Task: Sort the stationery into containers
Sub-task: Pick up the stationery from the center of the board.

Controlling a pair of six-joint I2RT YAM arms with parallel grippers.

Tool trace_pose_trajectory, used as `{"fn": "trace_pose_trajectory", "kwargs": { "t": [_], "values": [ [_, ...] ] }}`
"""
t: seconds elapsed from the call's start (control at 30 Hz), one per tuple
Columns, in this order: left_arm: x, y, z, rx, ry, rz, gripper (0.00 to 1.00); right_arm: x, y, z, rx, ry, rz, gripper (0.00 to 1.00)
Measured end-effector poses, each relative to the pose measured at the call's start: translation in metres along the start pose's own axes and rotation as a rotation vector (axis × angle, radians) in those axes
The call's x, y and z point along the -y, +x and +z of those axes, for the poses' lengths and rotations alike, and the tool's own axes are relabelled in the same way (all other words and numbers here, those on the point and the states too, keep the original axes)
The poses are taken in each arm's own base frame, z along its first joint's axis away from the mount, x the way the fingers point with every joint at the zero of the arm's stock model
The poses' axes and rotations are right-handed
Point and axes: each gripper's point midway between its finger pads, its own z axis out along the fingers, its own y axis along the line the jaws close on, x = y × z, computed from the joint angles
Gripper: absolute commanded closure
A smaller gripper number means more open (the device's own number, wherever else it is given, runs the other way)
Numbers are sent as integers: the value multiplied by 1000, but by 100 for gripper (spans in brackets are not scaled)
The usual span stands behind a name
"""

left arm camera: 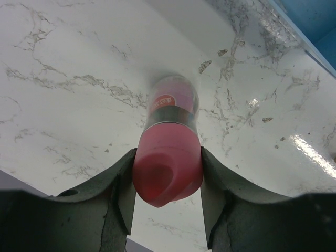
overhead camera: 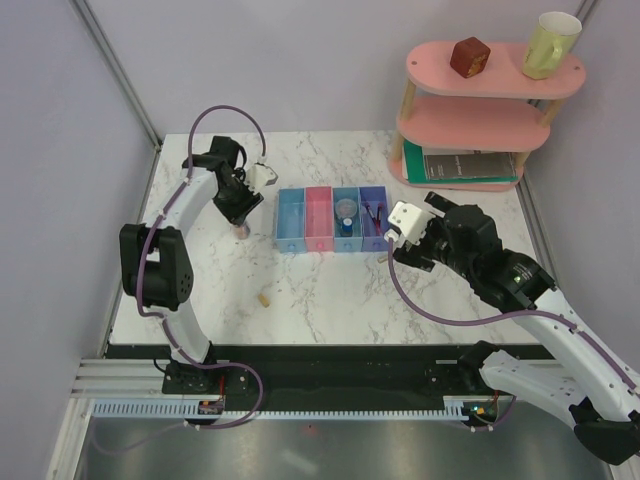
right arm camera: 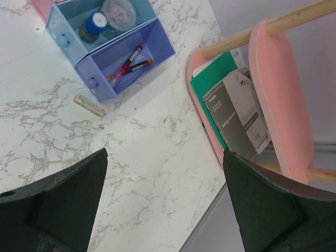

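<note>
The pink cylinder [left arm camera: 170,157] stands on the marble left of the containers [overhead camera: 332,220]. My left gripper [left arm camera: 168,153] is shut on it, both fingers pressed against its sides; from above, the left gripper [overhead camera: 240,213] sits over the cylinder [overhead camera: 240,231]. The right-hand light blue bin [right arm camera: 63,21] holds a tiny blue cylinder [right arm camera: 96,22] and a clear round tub [right arm camera: 119,10]. A thin red pen [right arm camera: 128,63] lies in the purple-blue bin [right arm camera: 157,47]. One beige piece [right arm camera: 89,105] lies beside that bin, another [overhead camera: 265,298] nearer the front. My right gripper [right arm camera: 165,152] hangs open over bare marble.
A pink tiered shelf [overhead camera: 480,110] stands at the back right with a brown cube [overhead camera: 468,57] and a yellow mug [overhead camera: 550,44] on top. A booklet [right arm camera: 236,113] lies on its lowest tier. The table's right edge runs close under my right gripper.
</note>
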Motion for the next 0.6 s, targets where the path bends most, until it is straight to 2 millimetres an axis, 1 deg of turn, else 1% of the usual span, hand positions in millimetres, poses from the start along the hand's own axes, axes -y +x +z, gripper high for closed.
{"fn": "trace_pose_trajectory", "kwargs": {
  "t": [0.1, 0.17, 0.2, 0.27, 0.37, 0.43, 0.47, 0.53, 0.6],
  "values": [
    [4, -1, -4, 9, 11, 2, 98, 0, 0, 0, 0, 1, 0, 2],
    [7, -6, -13, 18, 24, 6, 98, 0, 0, 0, 0, 1, 0, 2],
    [7, -9, -18, 24, 25, 11, 98, 0, 0, 0, -1, 1, 0, 2],
    [5, -26, -34, 62, 17, 27, 98, 1, 0, 0, -3, 4, 0, 2],
    [5, -63, -67, 151, -24, 75, 98, 4, 0, 0, -4, 18, 1, 2],
    [12, -92, -90, 222, -49, 121, 98, 5, 0, 0, -6, 28, 1, 2],
    [13, -103, -102, 255, -62, 134, 98, 6, 0, 0, -7, 32, 0, 2],
    [35, -130, -117, 308, -55, 196, 98, 8, 0, 0, -8, 43, -1, 2],
    [55, -151, -128, 346, -46, 249, 98, 10, 0, 0, -11, 52, -1, 2]
  ]
}}
